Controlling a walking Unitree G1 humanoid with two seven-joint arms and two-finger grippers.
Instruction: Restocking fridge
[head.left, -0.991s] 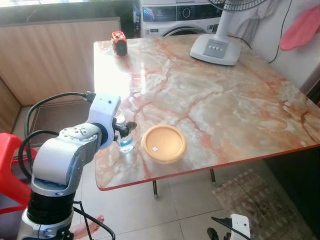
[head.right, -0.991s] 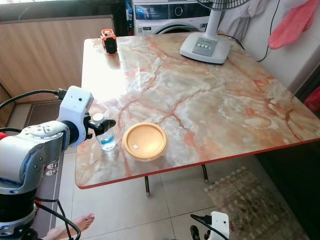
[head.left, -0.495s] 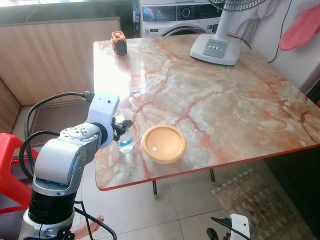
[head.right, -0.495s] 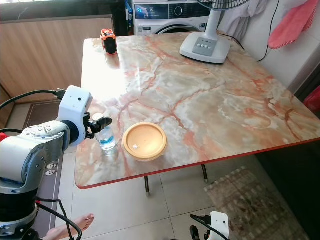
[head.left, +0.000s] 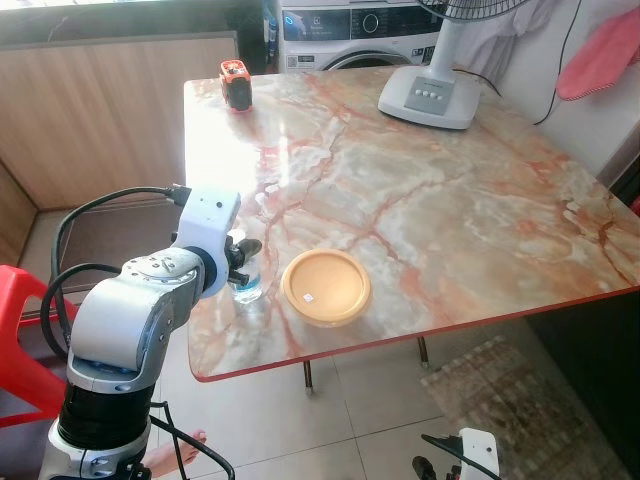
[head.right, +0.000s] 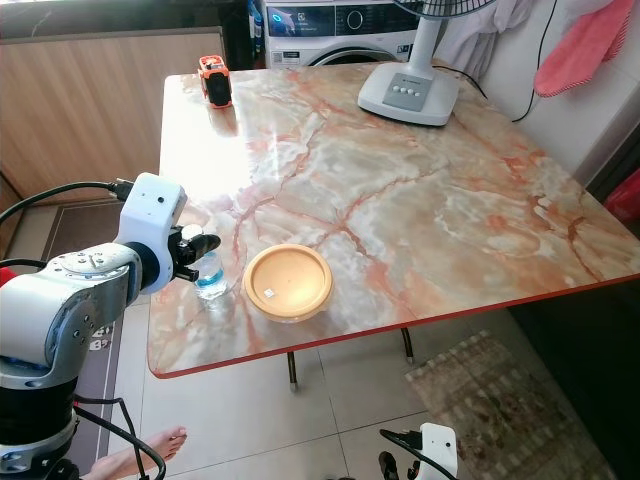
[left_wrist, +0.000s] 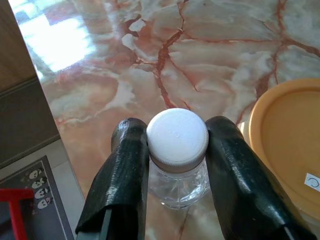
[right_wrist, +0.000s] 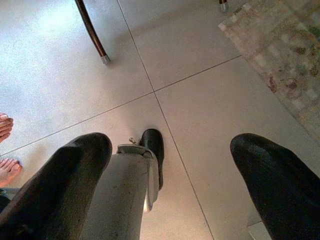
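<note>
From the left eye view we look down on a marbled counter (head.left: 430, 190) veined in red and cream. Near its front left corner stands a small clear water bottle (head.left: 246, 285) with a white cap, upright, and just beside it toward the middle lies a round orange lid (head.left: 326, 287) with a small white sticker on it. Our left gripper (head.left: 243, 256) reaches in from the counter's left edge at the height of the bottle's neck. At the far left corner sits a small orange and black object (head.left: 236, 85), and at the far edge stands the white base of a fan (head.left: 430, 98). A washing machine (head.left: 355, 30) shows behind the counter, and a pink cloth (head.left: 603, 55) hangs at the upper right.

The right eye view gives the same scene — the bottle stands between the left gripper and the orange lid, close to the lid's rim, though we cannot tell whether they touch.

In the left wrist view the fingers (left_wrist: 122, 175) sit on either side of the bottle's white cap (left_wrist: 177, 137), pressed against it, pinching the bottle at its neck. The orange lid's edge lies near the bottle.

In the right wrist view our right gripper (right_wrist: 172, 185) hangs low over the tiled floor (right_wrist: 200, 100), its fingers spread wide apart and holding nothing. A patterned rug (right_wrist: 280, 55) lies to one side, and a person's bare toes (right_wrist: 6, 150) show at the edge.
</note>
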